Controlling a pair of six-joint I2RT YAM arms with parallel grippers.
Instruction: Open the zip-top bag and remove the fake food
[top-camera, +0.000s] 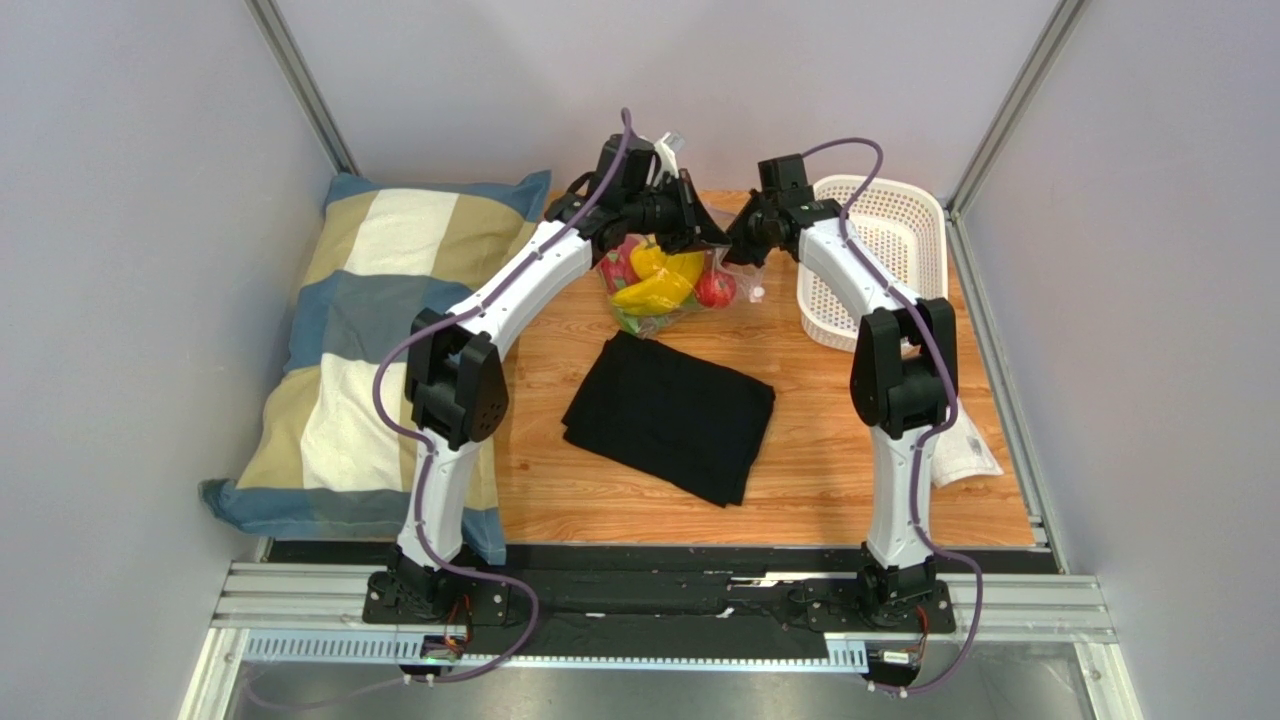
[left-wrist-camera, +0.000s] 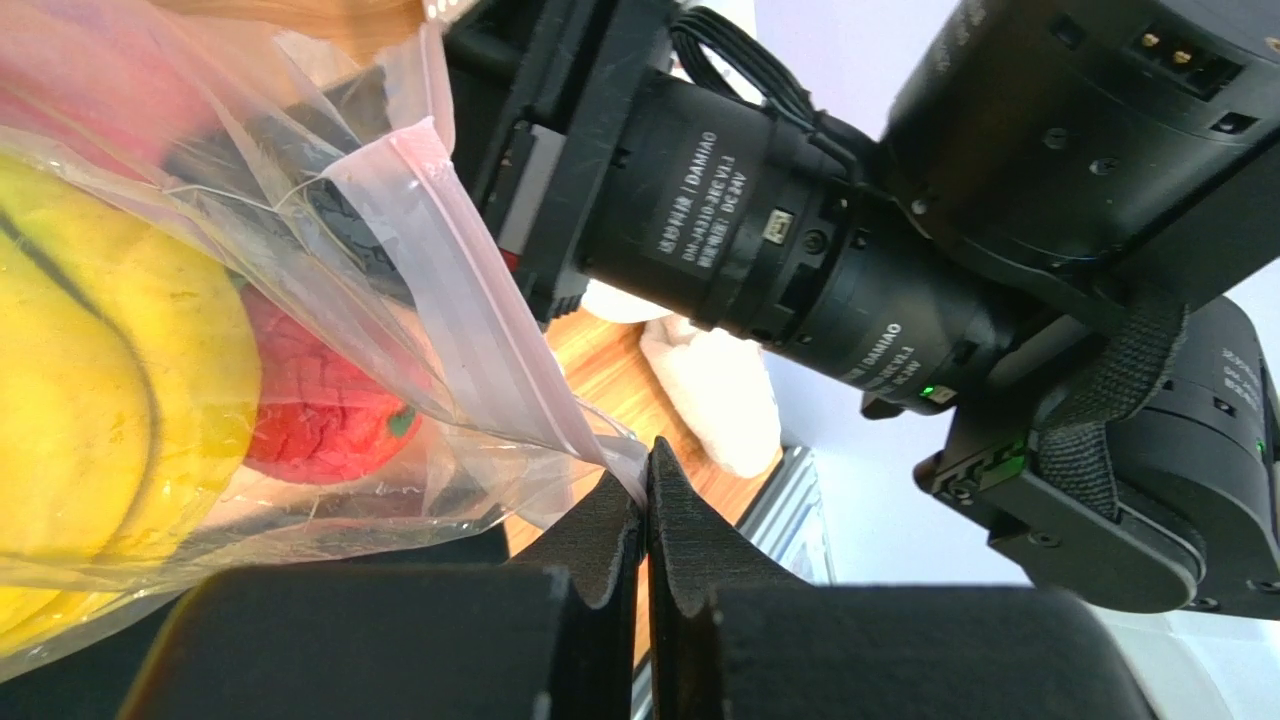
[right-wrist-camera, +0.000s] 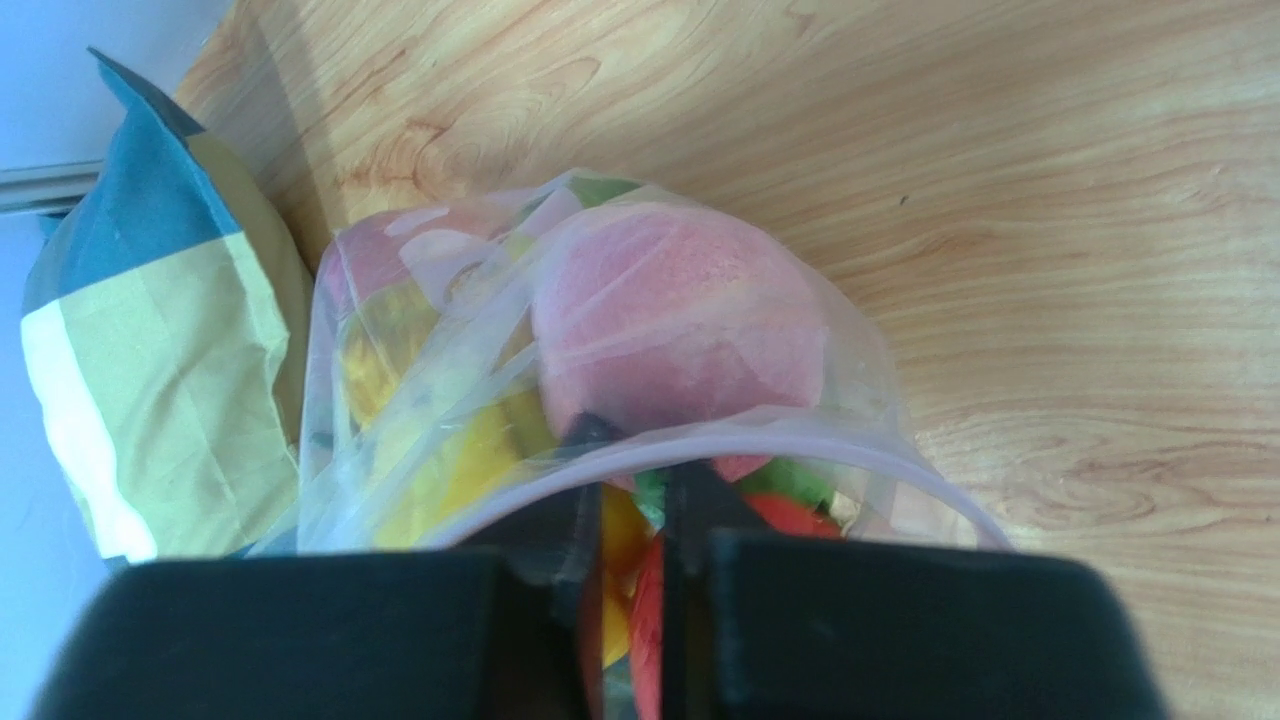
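Observation:
The zip-top bag (top-camera: 661, 293) hangs lifted at the back of the table, full of fake food: yellow bananas (top-camera: 655, 282) and a red apple (top-camera: 717, 288). My left gripper (left-wrist-camera: 648, 477) is shut on a corner of the bag (left-wrist-camera: 451, 285) by its pinkish zip strip; a yellow piece (left-wrist-camera: 90, 375) and a red spiky fruit (left-wrist-camera: 316, 420) show through the film. My right gripper (right-wrist-camera: 639, 468) has its jaws drawn close on the bag's rim (right-wrist-camera: 842, 450), one finger seen through the plastic. A pink fruit (right-wrist-camera: 676, 330) lies just beyond.
A white perforated basket (top-camera: 902, 225) stands at the back right. A black cloth (top-camera: 672, 416) lies mid-table, a checked pillow (top-camera: 368, 345) along the left, a white cloth (top-camera: 962, 450) by the right arm. The right arm's wrist (left-wrist-camera: 781, 240) is close to my left gripper.

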